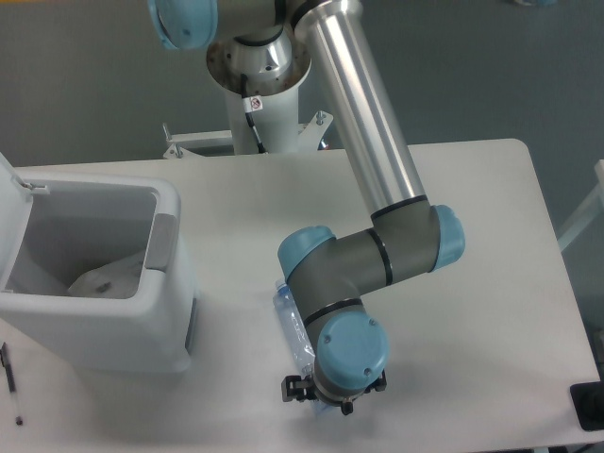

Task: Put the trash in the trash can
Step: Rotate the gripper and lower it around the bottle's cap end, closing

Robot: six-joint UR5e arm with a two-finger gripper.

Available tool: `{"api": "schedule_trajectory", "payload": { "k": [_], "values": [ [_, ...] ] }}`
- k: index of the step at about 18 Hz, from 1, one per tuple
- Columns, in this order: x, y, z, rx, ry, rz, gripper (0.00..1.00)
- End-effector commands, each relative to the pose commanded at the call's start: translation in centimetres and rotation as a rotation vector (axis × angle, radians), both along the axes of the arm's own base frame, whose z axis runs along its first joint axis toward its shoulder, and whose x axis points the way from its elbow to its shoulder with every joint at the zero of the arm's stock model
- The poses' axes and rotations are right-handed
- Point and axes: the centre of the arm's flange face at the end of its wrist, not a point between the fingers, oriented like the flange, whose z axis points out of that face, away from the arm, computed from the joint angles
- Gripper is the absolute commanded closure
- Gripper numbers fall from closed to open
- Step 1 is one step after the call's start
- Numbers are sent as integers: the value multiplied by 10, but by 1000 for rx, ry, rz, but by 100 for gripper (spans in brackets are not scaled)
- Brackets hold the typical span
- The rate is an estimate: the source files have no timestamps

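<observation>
The trash can (165,311) stands at the table's left with its hinged lid (11,203) swung open. A crumpled white tissue (102,280) lies inside it on the bottom. The crushed clear plastic bottle (289,326) lies on the table right of the can, mostly hidden under the arm's wrist; its cap does not show. My gripper (321,394) points down at the near end of the bottle. The blue wrist joint (349,349) covers it, so only small black parts of its open fingers show on both sides.
A thin pen-like object (9,379) lies at the front left edge. A black object (587,406) sits at the table's front right corner. The arm's base (260,104) stands at the back middle of the table.
</observation>
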Motion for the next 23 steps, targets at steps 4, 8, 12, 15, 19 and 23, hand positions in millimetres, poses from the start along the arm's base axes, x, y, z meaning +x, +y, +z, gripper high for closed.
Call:
{"api": "schedule_trajectory", "payload": {
  "k": [4, 8, 12, 15, 19, 23],
  "values": [
    [10, 7, -12, -14, 0, -18, 0],
    [19, 8, -16, 19, 31, -28, 4],
    [23, 5, -10, 26, 37, -30, 37],
    [31, -1, -1, 27, 36, -39, 61],
    [36, -8, 15, 37, 39, -54, 74],
    [36, -13, 23, 42, 38, -69, 74]
  ]
}}
